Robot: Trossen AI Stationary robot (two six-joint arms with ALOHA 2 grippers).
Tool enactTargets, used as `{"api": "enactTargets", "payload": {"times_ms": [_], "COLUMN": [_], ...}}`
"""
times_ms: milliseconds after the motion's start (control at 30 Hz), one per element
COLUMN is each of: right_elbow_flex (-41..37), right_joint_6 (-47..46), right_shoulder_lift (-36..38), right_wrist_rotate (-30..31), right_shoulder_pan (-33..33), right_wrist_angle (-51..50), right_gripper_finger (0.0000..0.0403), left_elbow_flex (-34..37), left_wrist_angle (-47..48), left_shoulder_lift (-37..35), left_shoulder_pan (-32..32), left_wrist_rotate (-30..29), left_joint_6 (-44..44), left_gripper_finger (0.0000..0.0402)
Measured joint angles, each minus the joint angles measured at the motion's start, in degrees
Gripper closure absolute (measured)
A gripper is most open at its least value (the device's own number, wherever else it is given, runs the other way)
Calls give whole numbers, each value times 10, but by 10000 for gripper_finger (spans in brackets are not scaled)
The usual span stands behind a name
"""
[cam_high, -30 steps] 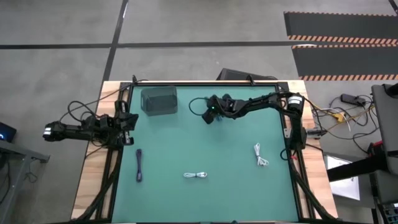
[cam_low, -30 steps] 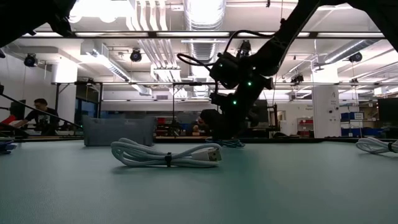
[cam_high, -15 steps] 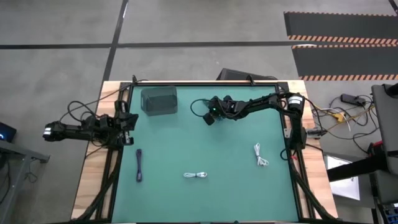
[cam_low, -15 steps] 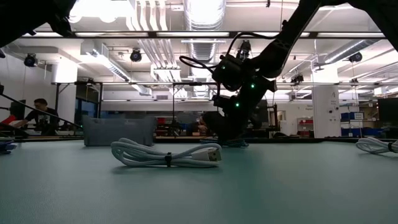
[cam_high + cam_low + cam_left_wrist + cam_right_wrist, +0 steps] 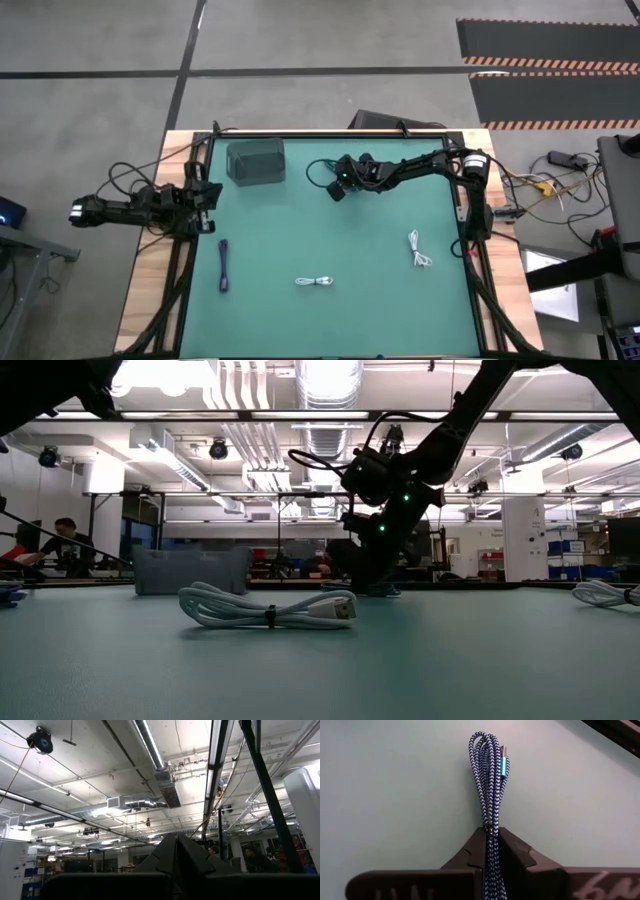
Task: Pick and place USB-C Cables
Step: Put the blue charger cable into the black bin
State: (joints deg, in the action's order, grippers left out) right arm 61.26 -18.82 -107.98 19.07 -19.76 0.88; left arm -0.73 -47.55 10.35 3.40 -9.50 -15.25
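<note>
The right pincer [image 5: 490, 842] is closed on a dark braided cable [image 5: 489, 780], low over the desk [image 5: 330, 240] just beside the grey box [image 5: 256, 162]. The cable's long axis runs straight forward from the fingers, its free end lying toward the box. The left pincer [image 5: 205, 195], at the desk's left edge, is closed and empty; three other cables lie well apart from the box.

Right wrist view: right gripper [image 5: 491, 845] fingers pressed together on a dark blue-and-white braided cable [image 5: 489, 785], folded into a slim straight bundle. Bundle extends away from the fingers over the green table [image 5: 385, 795]. Metallic plug lies beside the far loop end. Bundle possibly resting on the surface; contact unclear.
</note>
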Motion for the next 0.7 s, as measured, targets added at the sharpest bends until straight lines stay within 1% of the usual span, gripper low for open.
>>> {"api": "enactTargets", "payload": {"times_ms": [233,400,633,700], "right_elbow_flex": [7,7,9,9], "right_joint_6": [17,36,58,64], "right_shoulder_lift": [1,4,13,15], "right_wrist_rotate": [-8,-58,-62,-74], "right_shoulder_pan": [0,6,17,20], "right_wrist_angle": [4,93,196,236], "right_gripper_finger": [380,380,380,380], "left_elbow_flex": [0,0,0,0], "left_wrist_angle": [0,0,0,0], "left_shoulder_lift": [0,0,0,0], "left_shoulder_pan": [0,0,0,0], "left_wrist_rotate": [0,0,0,0], "left_joint_6": [0,0,0,0], "left_gripper_finger": [401,401,401,401]}}
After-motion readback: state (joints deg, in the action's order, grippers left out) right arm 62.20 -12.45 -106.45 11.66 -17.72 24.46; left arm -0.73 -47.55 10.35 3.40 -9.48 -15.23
